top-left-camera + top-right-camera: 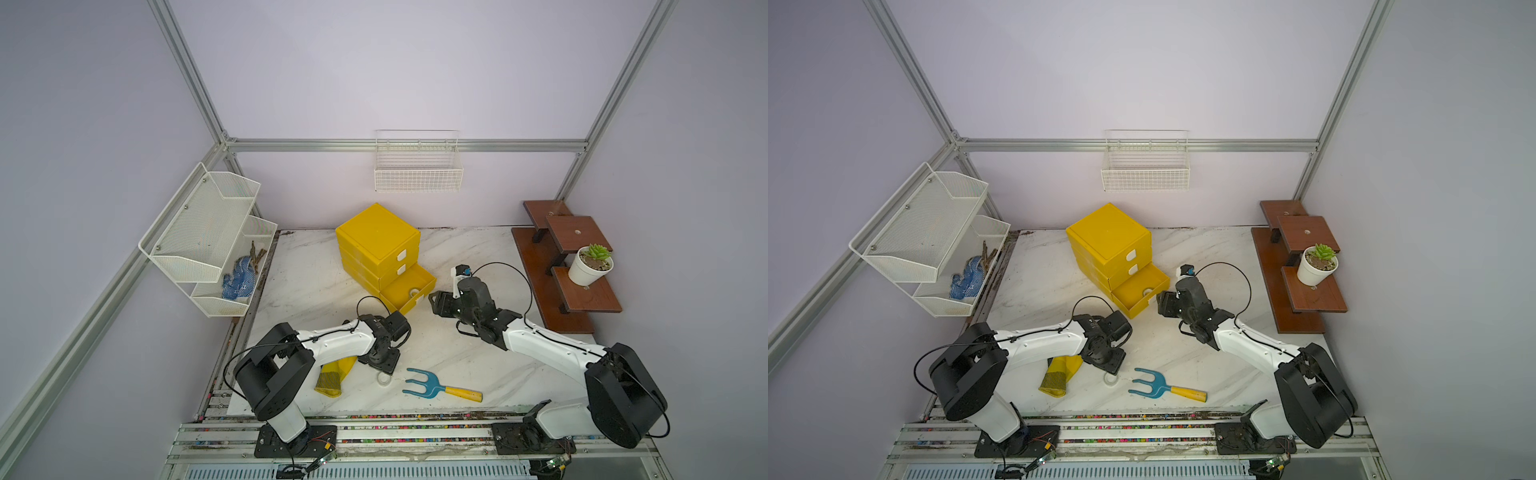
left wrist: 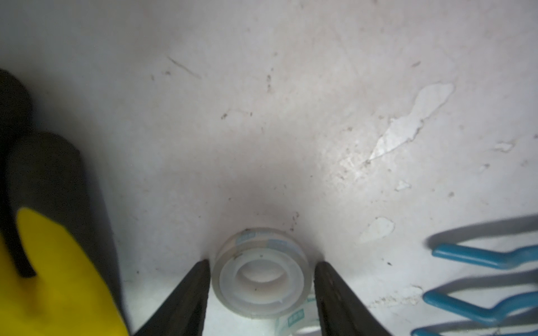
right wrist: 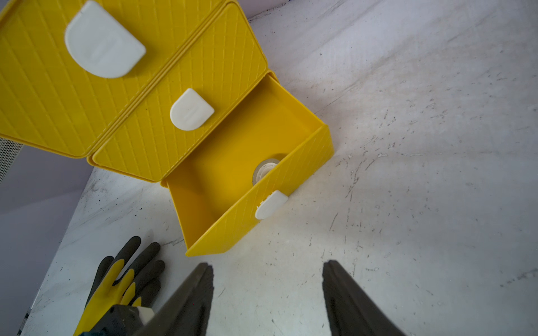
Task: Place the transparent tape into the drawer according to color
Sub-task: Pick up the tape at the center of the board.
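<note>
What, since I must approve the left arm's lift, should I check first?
1. Tape centred between the left gripper jaws: ok.
2. Grip closed on it: cannot tell.
3. Second roll clear of the gripper: not ok, it lies right beside one finger.
4. Bottom drawer open: ok, one roll inside.
5. Right gripper clear of drawer: cannot tell; it is open, near the drawer front.

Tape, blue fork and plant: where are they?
tape (image 2: 259, 299): left wrist view, on the roll's flat clear ring.
blue fork (image 1: 430, 385): a top view, where the prongs join.
plant (image 1: 586, 272): a top view, on its white pot.
</note>
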You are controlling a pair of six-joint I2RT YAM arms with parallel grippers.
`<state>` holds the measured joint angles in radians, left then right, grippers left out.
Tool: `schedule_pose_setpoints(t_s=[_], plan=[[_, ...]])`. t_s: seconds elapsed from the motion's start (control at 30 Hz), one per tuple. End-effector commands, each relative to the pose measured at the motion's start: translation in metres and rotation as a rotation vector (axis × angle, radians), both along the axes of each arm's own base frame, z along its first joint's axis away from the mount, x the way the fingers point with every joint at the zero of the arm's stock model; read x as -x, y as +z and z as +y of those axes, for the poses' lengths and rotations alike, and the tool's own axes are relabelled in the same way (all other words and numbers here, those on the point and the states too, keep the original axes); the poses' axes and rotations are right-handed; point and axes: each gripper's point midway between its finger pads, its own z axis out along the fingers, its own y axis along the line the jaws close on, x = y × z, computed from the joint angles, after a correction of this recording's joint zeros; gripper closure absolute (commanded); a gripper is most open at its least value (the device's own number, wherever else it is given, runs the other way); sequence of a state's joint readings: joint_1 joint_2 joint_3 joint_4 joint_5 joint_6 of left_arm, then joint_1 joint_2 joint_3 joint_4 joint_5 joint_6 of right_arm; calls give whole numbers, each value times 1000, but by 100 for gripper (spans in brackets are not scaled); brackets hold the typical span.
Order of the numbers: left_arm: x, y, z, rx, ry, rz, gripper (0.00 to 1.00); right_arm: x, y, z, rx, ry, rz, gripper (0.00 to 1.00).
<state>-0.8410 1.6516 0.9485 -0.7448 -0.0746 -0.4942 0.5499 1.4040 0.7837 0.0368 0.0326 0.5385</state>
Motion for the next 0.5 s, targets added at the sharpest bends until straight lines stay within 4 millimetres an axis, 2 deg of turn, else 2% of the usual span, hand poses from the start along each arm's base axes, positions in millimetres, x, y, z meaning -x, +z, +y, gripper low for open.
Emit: schedule_pose_setpoints(t_s=[0.0,0.2,0.47], plan=[[1,-8,4,-40,-8,4,46,-4,9,-5,-14,-24,-28,35],[-7,5,7,-48,8,-45,51,-3,7,-5,-14,-27,-22,35],[-39,66,2,-27,38,-214,53,-3,7,-10,-10,-43,-21,35]])
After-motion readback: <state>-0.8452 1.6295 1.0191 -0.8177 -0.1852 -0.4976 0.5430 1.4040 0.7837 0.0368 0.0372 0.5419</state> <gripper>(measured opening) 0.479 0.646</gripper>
